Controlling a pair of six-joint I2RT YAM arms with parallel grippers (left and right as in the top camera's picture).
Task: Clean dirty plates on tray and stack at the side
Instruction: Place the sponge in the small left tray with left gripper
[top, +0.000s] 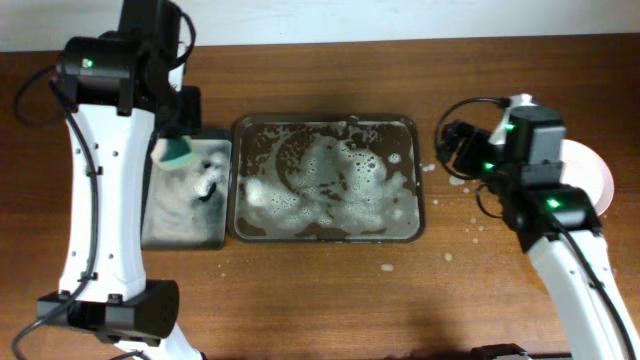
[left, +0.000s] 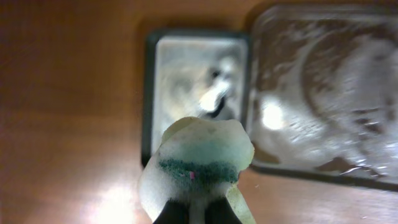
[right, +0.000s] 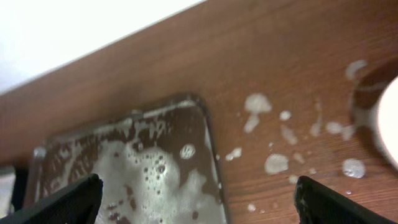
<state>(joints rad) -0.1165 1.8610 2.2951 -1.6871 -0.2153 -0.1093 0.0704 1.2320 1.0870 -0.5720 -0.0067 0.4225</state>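
Now the tray (top: 320, 117) holds only foam; the plates (top: 595, 175) rest on the desk (top: 300, 300) at right, seemingly finished. The right fingers (right: 68, 199) gape, empty. The left fingers (left: 174, 214) pinch the sponge (left: 202, 158) above the small tray (top: 195, 225), probably to park it.

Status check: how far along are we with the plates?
Looks mostly done: the tray holds only foam, and white plates sit on the table at right, count hidden by the arm. In hand: left pincer grips the sponge over the smaller tray; right pincer is open, empty. Remaining: no dirty plate visible.
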